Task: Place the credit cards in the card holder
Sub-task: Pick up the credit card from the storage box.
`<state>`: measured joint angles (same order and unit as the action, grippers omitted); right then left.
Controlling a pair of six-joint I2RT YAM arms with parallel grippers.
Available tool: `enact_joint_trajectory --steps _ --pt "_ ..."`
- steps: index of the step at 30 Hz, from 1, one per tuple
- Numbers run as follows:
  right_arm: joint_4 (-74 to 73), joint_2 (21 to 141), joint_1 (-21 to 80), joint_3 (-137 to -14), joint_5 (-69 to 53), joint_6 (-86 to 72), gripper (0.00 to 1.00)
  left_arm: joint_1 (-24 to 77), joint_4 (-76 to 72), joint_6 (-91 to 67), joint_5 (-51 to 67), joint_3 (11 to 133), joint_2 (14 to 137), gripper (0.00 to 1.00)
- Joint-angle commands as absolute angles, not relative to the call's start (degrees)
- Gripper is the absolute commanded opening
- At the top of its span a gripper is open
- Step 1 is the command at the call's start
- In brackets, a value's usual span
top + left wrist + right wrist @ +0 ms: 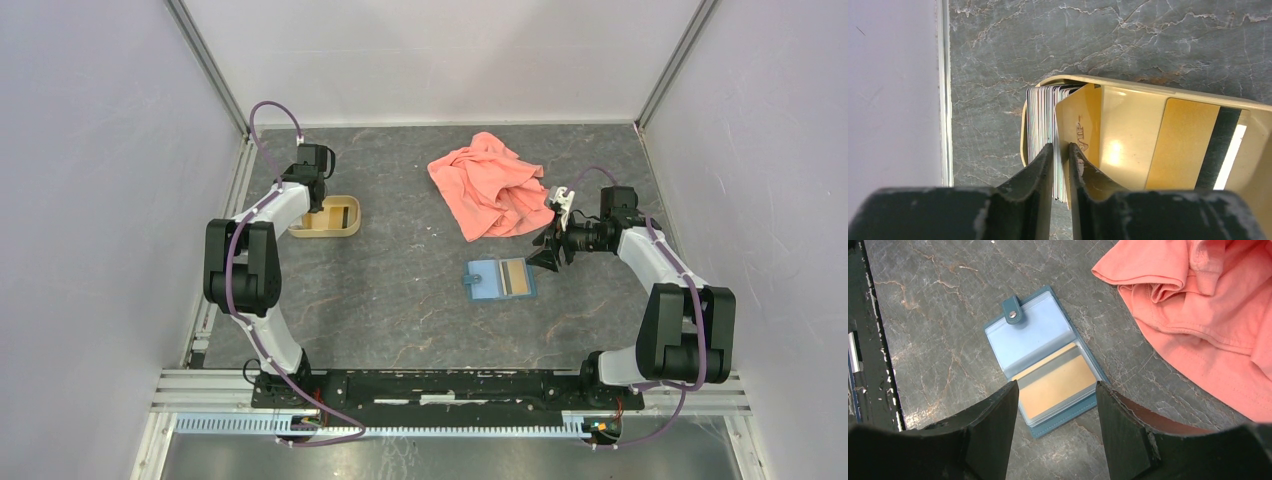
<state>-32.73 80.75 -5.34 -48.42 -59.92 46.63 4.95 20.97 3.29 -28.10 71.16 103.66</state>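
A stack of credit cards (1040, 115) stands on edge at the left end of a tan tray (1148, 87). My left gripper (1061, 145) reaches down into it. Its fingers are pressed on a few cards at the stack's right side, the outermost a gold card (1080, 112). Another gold card with a black stripe (1183, 145) lies flat in the tray. The teal card holder (503, 279) lies open mid-table, with an orange-tan card (1058, 385) in its clear sleeve. My right gripper (1057, 383) hovers open well above the table by the card holder's (1043, 335) back right corner, holding nothing.
A salmon-pink cloth (490, 185) lies crumpled behind the card holder and close to the right arm, also filling the upper right of the right wrist view as cloth (1208, 305). The tray (340, 228) sits near the left wall rail.
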Motion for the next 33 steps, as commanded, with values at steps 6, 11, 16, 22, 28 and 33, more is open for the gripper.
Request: enact_joint_trajectory --steps 6,11,16,22,28,33 --pt "-33.54 81.33 -5.19 -50.62 -61.61 48.16 0.64 4.66 21.27 1.47 -27.83 73.14 101.49 0.11" --pt "-33.6 81.3 -5.19 -50.65 -61.62 48.16 0.65 4.66 21.47 1.3 -26.34 73.29 101.34 0.02" --pt "-33.59 81.3 -5.17 -50.71 -61.61 48.22 0.64 4.66 21.73 1.17 -23.81 73.31 100.87 0.02" --pt "-33.66 81.36 -5.17 -50.71 -61.51 48.25 0.64 4.7 21.83 1.23 -20.24 73.32 99.76 0.02" --pt "-33.66 81.3 -5.14 -50.71 -61.43 48.25 0.64 4.66 21.1 1.28 -17.68 72.71 97.65 0.02" --pt "-33.62 81.1 -5.18 -50.71 -61.17 48.25 0.64 4.66 20.92 1.01 -14.16 72.6 96.05 0.02"
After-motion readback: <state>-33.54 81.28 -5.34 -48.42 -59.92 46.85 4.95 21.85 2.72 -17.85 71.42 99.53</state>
